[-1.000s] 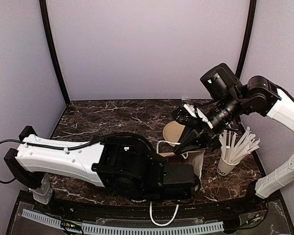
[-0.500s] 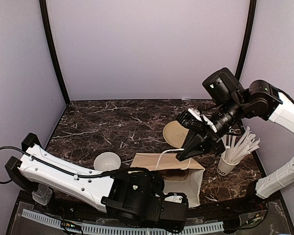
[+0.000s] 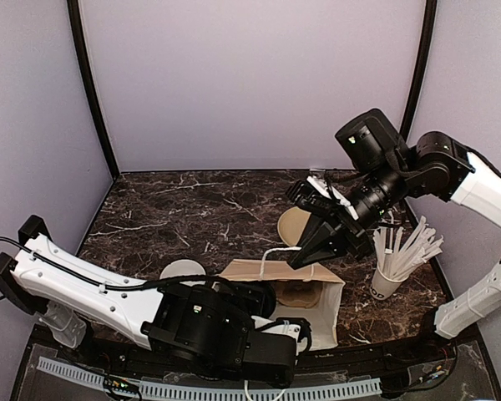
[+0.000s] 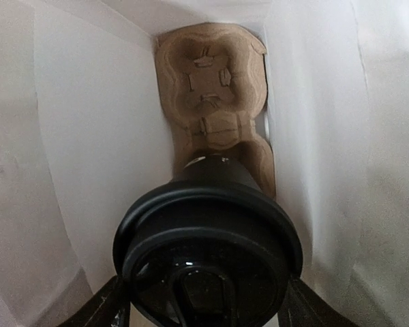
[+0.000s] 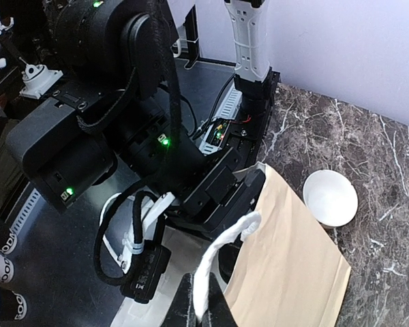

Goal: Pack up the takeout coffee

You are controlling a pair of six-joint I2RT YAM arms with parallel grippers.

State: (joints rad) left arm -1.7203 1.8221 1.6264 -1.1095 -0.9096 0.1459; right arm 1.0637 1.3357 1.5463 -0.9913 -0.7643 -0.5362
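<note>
From above, I see the brown paper bag on the marble tabletop, its mouth turned toward the arm bases. My right hand is pinched fully closed on the bag's white handle and holds it raised above the bag. The left arm lies low along the near edge and reaches in at the mouth. My left hand's fingers are out of sight in this view. A white bowl sits just left of the bag, and a white cup of straws stands to its right.

On the left wrist camera, I'm looking into the bag's white inside. The takeout coffee fills the lower frame, its black lid facing the lens. My left hand's fingers are spread wide and press on either side of the lid, so the hand has the cup. A brown pulp carrier lies at the bag's far end. The cup's base points at the carrier's near pocket, but I can't tell whether it is seated.

On the right wrist camera, the handle loop runs down into my closed right hand at the bottom edge. The bag's tan face spreads to the right, with the bowl beyond it.
</note>
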